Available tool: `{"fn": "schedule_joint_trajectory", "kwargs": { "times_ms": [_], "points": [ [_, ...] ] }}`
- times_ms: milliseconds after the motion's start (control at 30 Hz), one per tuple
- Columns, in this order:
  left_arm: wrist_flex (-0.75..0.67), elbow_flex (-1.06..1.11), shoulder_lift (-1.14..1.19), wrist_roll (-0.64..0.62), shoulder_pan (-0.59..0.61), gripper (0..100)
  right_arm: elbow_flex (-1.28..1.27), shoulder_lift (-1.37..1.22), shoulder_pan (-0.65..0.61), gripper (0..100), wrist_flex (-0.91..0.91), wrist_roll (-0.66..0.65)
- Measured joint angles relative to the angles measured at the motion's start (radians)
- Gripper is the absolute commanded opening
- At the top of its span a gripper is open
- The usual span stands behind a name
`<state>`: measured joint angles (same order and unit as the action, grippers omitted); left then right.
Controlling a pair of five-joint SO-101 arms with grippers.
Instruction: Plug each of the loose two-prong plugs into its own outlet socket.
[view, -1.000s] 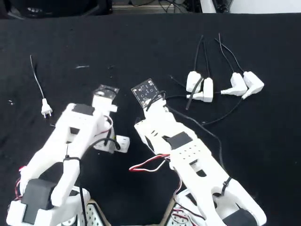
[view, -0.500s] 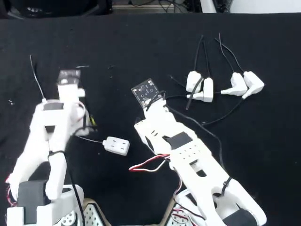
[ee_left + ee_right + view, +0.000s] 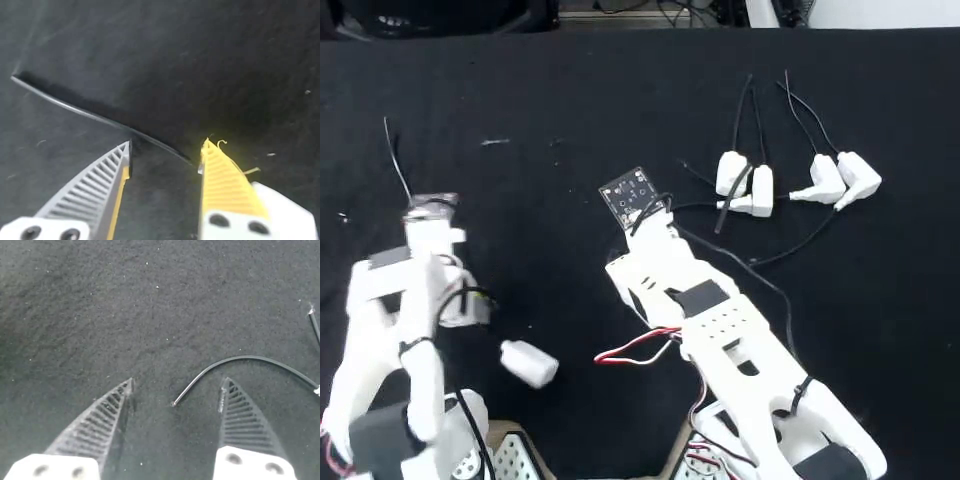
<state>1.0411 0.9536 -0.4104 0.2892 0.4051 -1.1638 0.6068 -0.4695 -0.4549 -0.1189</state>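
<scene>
My left gripper (image 3: 430, 208) stands open at the table's left, right over a thin black cable (image 3: 395, 160). In the left wrist view that cable (image 3: 75, 107) runs across just beyond my open left gripper (image 3: 165, 150); a loose plug is hidden. A white outlet socket (image 3: 528, 362) lies near the front, between the arms. My right gripper (image 3: 634, 196) sits open at mid-table, holding nothing. In its wrist view a cable end (image 3: 172, 403) lies between the fingertips of the right gripper (image 3: 177, 385).
At the back right lie several white plugs and sockets (image 3: 758, 190) (image 3: 840, 178) with black cables trailing toward the back and toward the right arm. A black cloth (image 3: 570, 90) covers the table.
The left arm has swung from mid-table out to the left, over the loose plug. The white socket beside it has shifted toward the front edge. The right arm has kept still.
</scene>
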Motion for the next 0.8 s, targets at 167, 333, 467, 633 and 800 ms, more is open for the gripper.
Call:
{"fn": "schedule_joint_trajectory", "kwargs": {
  "times_ms": [167, 333, 467, 633, 800],
  "points": [
    [0.044, -0.061, -0.138, 0.009, 0.06, 22, 0.0, 0.0, 0.0, 24.4, 0.0, 0.0],
    [0.14, -0.069, -0.27, 0.069, 0.052, 22, 0.0, 0.0, 0.0, 24.4, 0.0, 0.0],
    [0.394, -0.069, -0.339, 0.336, -0.058, 22, 0.0, 0.0, 0.0, 24.4, 0.0, 0.0],
    [0.535, -0.055, -0.365, 0.471, -0.201, 22, 0.0, 0.0, 0.06, 24.4, 0.0, 0.002],
    [0.482, 0.058, -0.374, 0.479, -0.342, 22, 0.0, 0.0, 0.161, 24.4, 0.0, 0.003]
  ]
}}
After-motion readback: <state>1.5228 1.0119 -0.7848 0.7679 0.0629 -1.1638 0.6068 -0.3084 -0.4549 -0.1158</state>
